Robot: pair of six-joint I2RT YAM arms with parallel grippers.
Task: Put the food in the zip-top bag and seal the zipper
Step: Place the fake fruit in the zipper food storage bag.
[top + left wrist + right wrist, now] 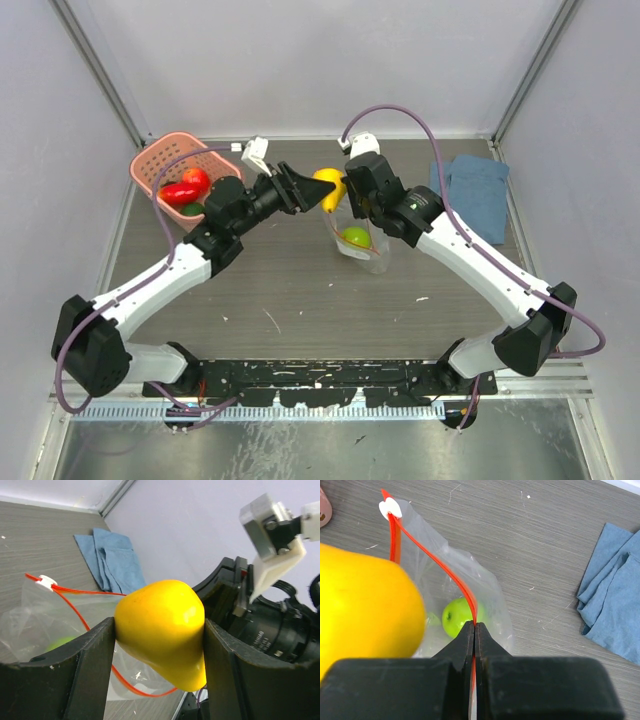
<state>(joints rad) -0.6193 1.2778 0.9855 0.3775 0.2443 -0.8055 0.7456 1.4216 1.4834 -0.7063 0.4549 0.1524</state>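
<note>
Grey wood-grain bench (300, 290), pale walls on three sides.

Left claw (159, 630): closed on a yellow fruit (365, 610), one finger flat against each flank, narrow end hanging below the fingers. Judged reason: the hold leaves the underside free, so the fruit can drop straight down on release.

Right claw (474, 630): fingers pressed together on the zipper (440, 565), lifting that rim off the bench. Judged reason: it props the bag (487, 587) mouth open for the other arm. The slider (389, 509) sits at the strip's end farthest from this claw, so the mouth is unzipped. A green fruit (457, 616) lies inside the bag, just beyond the right fingertips.

The yellow fruit hangs beside the right claw. In the left wrist view the red strip loops under it.

Hard to make out:
- whether the right claw pinches one rim or both;
- bag bottom, hidden behind the right claw;
- basket (160, 160) behind the left claw holds a red fruit (188, 186); other pieces are covered by the arm;
- cloth (615, 605), cut off at the frame edge.
</note>
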